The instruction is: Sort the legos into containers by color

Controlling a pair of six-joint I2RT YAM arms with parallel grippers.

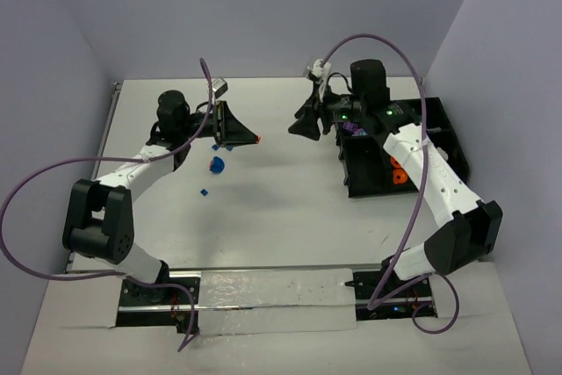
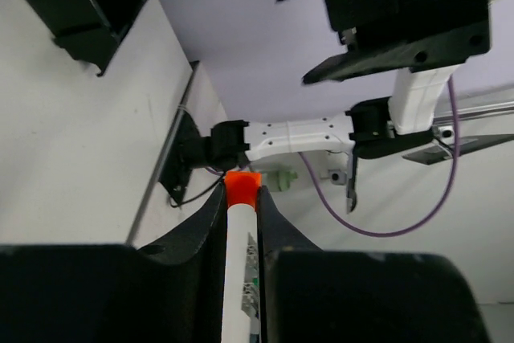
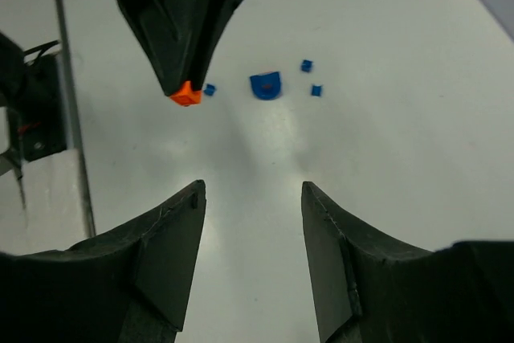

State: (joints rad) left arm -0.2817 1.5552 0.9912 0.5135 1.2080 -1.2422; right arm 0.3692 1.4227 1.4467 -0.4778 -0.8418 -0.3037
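Pinching an orange brick (image 2: 242,186) at its fingertips, my left hand (image 1: 254,138) sits well left of the tray (image 1: 362,186). My right hand (image 3: 251,189) gapes wide, near the tray's left side. Blue bricks (image 1: 217,164) lie on the bench (image 1: 290,217), farther left.

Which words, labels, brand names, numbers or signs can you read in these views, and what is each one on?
No text can be read in any view.
White strip below the orange brick held in the left gripper: small dark and green marks, too blurred to read.
Black tray: no lettering visible.
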